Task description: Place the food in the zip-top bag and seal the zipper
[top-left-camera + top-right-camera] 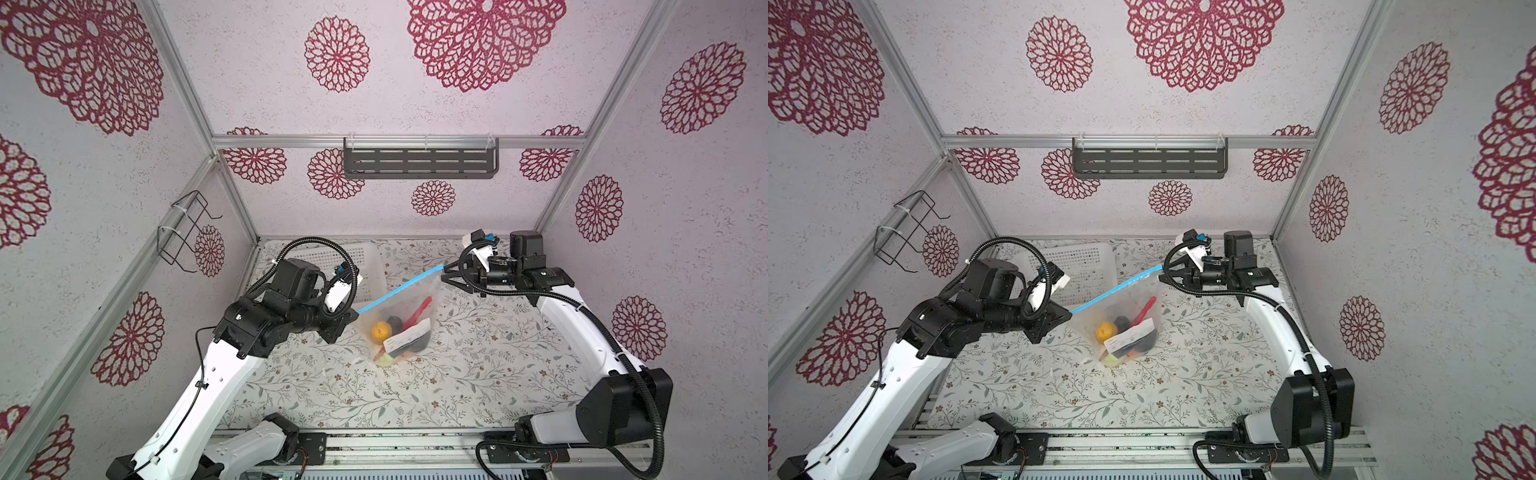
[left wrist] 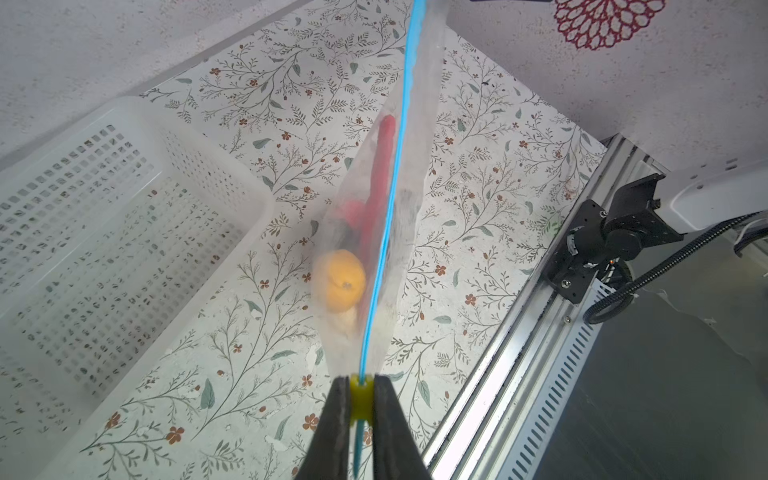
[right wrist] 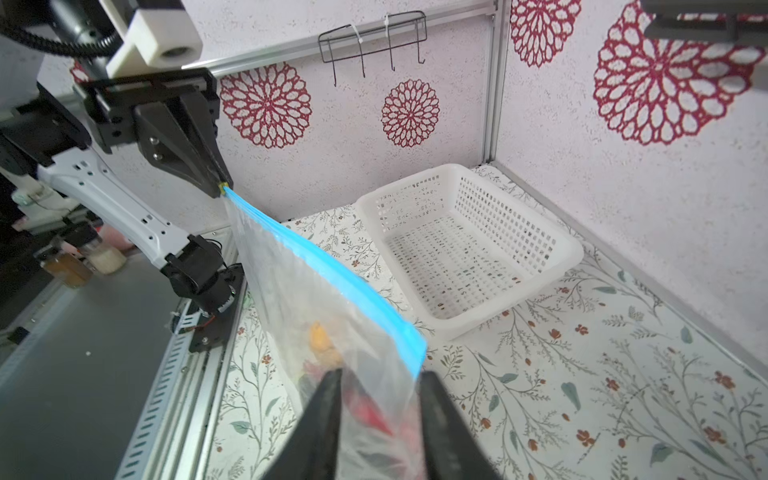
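Slippage was the main risk. The zip-top bag (image 1: pixel 401 307) hung at the centre of a top view with the food (image 1: pixel 381 331) heaped in its lower corner. That weight pulled on the zipper (image 1: pixel 397 292), a taut blue line running from lower left to upper right that appeared closed along its length.

The left gripper (image 2: pixel 360 386), at the bottom middle of the left wrist view, was pressed together on the yellow slider (image 2: pixel 360 401) at the zipper's end. The right gripper (image 3: pixel 380 380), at the bottom of the right wrist view, stood spread. The bag's far corner lay between its 2 jaws and, by the look of it, was not clamped.

With only 1 pinch bearing the load, that corner could drop and swing. The swing might drag the slider back and reopen the seal, or pull the slider out of the pinch. The white basket (image 3: pixel 575 253) lay well apart at the right middle of that view.
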